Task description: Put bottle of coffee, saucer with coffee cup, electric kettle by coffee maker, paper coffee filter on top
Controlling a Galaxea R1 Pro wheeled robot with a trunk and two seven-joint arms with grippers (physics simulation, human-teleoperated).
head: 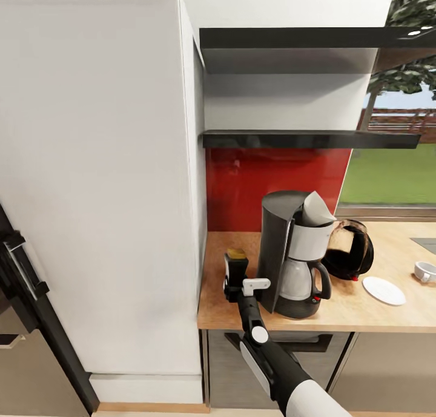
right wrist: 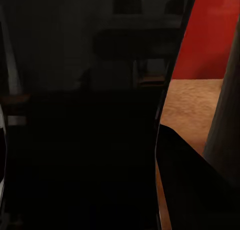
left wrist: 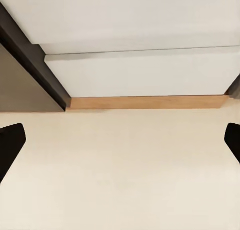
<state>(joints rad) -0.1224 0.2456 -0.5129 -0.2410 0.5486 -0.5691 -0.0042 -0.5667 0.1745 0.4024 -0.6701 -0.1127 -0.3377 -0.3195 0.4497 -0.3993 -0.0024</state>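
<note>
The bottle of coffee (head: 235, 261), dark with a yellow-brown cap, stands at the left end of the wooden countertop (head: 357, 308), just left of the coffee maker (head: 289, 256). My right gripper (head: 232, 285) is shut on its lower part. In the right wrist view the dark bottle (right wrist: 90, 140) sits between the fingers (right wrist: 192, 182). A paper coffee filter (head: 316, 210) rests on top of the coffee maker. The black electric kettle (head: 350, 251) is right behind it. A white saucer (head: 383, 290) lies to the right, and the coffee cup (head: 426, 272) stands apart at the frame edge. My left gripper (left wrist: 120, 140) hangs open over the floor.
A tall white cabinet (head: 97, 181) walls off the counter's left end. Two dark shelves (head: 309, 140) hang above against a red backsplash (head: 242, 187). A black appliance door (head: 24, 296) is at far left. A window (head: 393, 163) lies to the right.
</note>
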